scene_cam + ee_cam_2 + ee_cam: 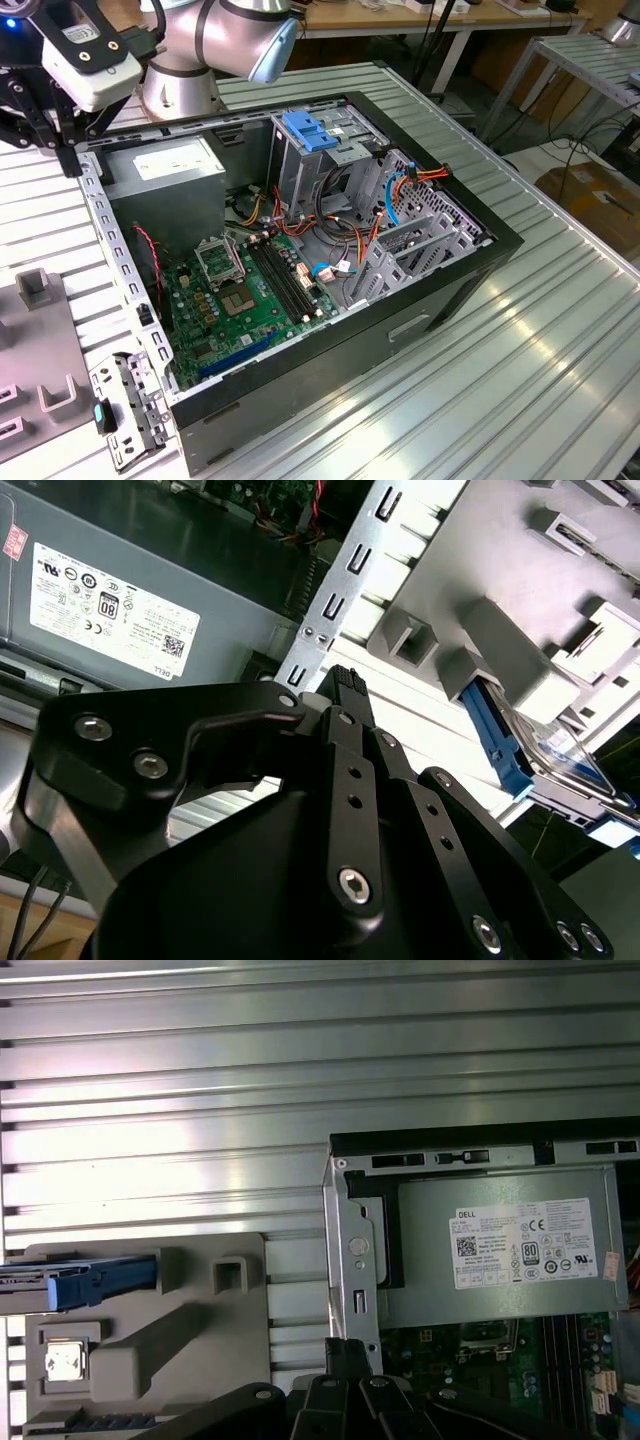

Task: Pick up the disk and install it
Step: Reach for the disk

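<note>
The disk (pixel 90 1280) stands on edge in a slot of the grey fixture block (pixel 190 1350), its blue side rail facing the camera. In the second wrist view the disk (pixel 505 748) shows the same blue rail beside the block (pixel 500 640). My gripper (pixel 68 158) hangs over the metal rim of the open computer case (pixel 330 345), near the power supply (pixel 165 172). Its fingertips (pixel 345 685) are shut together with nothing between them, and it is well apart from the disk. The drive cage (pixel 320 150) with a blue tab stands at the case's far side.
The case lies open on a ribbed aluminium table (pixel 520 350), with the motherboard (pixel 250 290) and loose cables (pixel 400 190) inside. A small metal bracket (pixel 130 410) lies by the case's near corner. The fixture block (pixel 35 330) is at the exterior view's left.
</note>
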Available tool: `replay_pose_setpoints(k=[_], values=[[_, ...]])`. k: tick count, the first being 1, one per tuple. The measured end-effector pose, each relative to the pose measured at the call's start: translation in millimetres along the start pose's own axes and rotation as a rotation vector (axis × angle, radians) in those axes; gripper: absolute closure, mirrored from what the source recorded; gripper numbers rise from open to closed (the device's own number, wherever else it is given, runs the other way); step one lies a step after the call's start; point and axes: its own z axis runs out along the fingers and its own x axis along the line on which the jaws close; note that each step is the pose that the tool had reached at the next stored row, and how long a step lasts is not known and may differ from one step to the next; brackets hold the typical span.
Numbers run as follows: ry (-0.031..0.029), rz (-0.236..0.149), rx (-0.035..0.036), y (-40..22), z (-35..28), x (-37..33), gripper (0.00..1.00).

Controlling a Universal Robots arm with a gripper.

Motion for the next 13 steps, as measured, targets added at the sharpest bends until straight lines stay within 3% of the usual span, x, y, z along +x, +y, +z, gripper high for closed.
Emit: replay_pose_setpoints(k=[13], values=[[0.0003, 0.0, 0.0001, -0.7, 0.0, 9.3, 0.89]])
